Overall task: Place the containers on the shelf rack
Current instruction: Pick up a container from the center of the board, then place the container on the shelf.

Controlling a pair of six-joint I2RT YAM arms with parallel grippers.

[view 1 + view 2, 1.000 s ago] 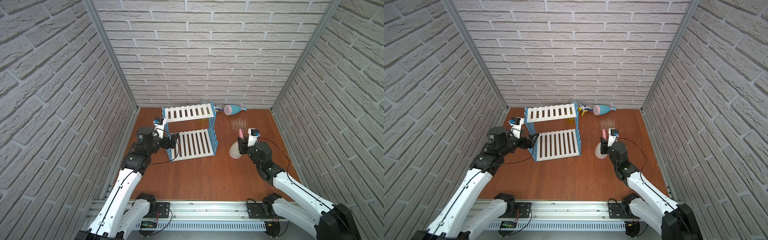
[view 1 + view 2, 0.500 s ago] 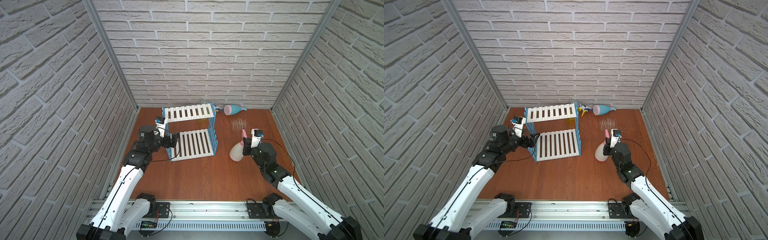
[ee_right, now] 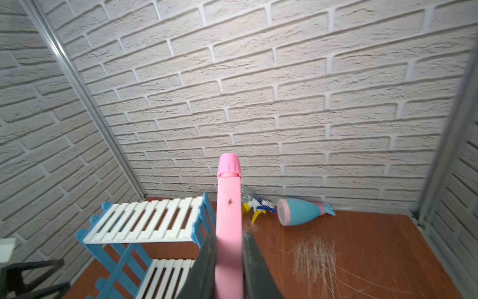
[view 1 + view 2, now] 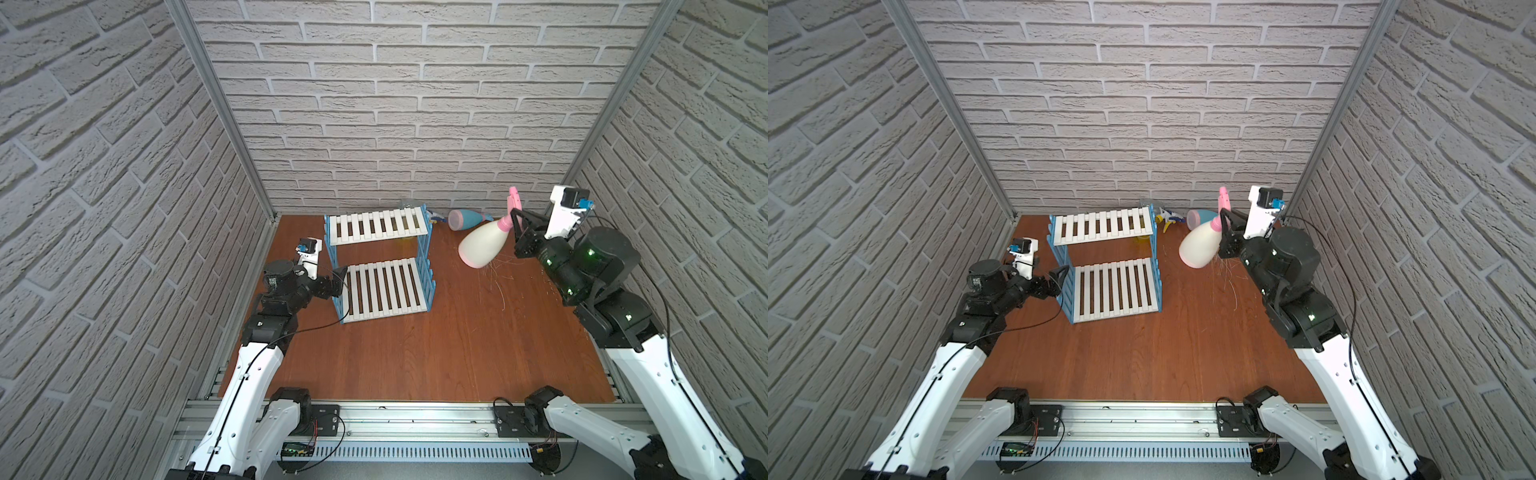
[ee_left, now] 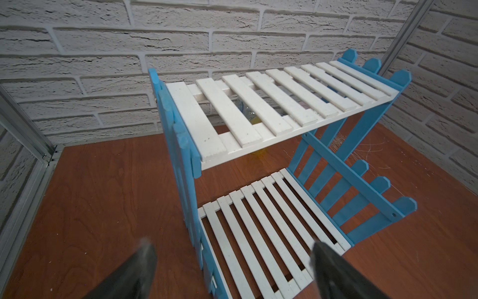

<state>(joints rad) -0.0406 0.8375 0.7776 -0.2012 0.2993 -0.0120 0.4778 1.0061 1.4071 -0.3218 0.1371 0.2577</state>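
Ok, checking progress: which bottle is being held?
The cream bottle, its pink nozzle in the right gripper; the blue bottle lies on its side.

right end effector clamped, left end effector spread

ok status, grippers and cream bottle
Left gripper open by the white-slatted, blue-framed shelf rack. Right gripper shut on pink nozzle of cream teardrop plastic bottle, tilted. Shelves bare, nothing blocking.

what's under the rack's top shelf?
A yellow bottle, seen in slivers between the slats and below the front edge, its spray head sticking out to the right of the rack. The top shelf covers part of it, so its pose is unclear.
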